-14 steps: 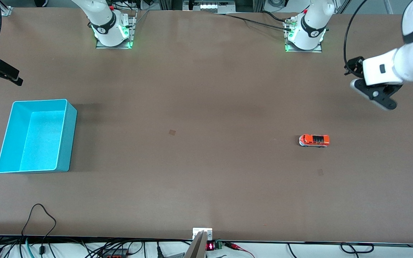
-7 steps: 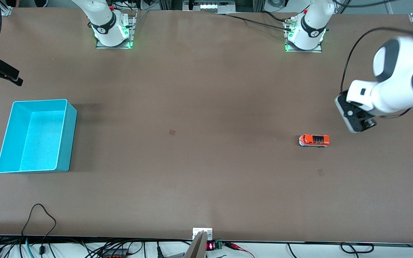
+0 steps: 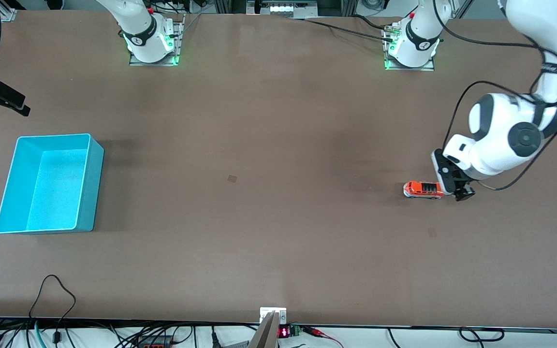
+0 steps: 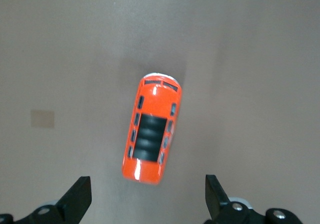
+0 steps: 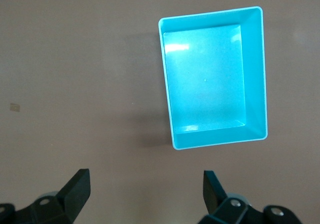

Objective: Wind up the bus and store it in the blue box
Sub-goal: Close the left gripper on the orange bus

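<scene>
Left tool [image 3: 456, 189] — now over bus [image 3: 423, 189]

Both arms are clad in glossy white shells with dark grey joint discs and black bands at the bases, which are lit green. A black cable is looped along the left arm. The left claw [image 3: 455, 186] and right claw [image 5: 145, 191] are fitted with matte black, wedge-shaped fingers [image 4: 77, 196] fastened by small silver screws

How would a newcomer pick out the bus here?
Go to the left arm's end of the brown table. Just below the left claw, which hangs open, sits the bus: a small orange toy with dark roof windows, unlike the large blue box.
</scene>
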Tool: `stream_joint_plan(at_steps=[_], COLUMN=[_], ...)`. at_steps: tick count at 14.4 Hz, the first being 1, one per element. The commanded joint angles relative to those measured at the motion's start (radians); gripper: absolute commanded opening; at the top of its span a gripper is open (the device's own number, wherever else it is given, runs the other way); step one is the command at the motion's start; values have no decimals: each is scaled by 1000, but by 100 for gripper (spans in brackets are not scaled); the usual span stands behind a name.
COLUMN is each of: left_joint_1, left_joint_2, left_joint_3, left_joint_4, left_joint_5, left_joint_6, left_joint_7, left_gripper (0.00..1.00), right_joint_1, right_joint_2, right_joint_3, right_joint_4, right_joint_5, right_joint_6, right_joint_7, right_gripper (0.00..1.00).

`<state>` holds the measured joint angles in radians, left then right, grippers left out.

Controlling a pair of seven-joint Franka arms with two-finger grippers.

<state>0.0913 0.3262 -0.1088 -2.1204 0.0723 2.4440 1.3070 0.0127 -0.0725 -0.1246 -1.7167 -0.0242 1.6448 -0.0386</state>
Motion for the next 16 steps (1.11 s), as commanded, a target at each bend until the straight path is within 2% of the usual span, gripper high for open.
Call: stream_joint_plan(at_steps=[1,4,11,14,16], left_joint_1=[-2,-10,-8,-15,-15], left_joint_2=[20,57,125,128,142], left_joint_3=[-5,-5,-5,-5,-5], left_joint_4=[-70,-64,-3,-1,5], left_joint_5=[24,30,30,30,30], left_joint_6=[148,194,204,204,204], left_joint_7=[40,43,64,64,63], left_gripper=[100,100,98,72,46], right_joint_1=[-7,-7,-7,-7,-7], right_joint_2=[-4,-3,-3,-3,-3], right_joint_3=[-1,-3,-3,-3,-3], right_joint_4=[-3,-3,-3,-4,-4], right_joint_5=[6,7,9,9,9], right_joint_6=[10,12,12,12,12], right_joint_7=[-6,-6,-4,-4,-4], right_gripper=[100,100,100,100,100])
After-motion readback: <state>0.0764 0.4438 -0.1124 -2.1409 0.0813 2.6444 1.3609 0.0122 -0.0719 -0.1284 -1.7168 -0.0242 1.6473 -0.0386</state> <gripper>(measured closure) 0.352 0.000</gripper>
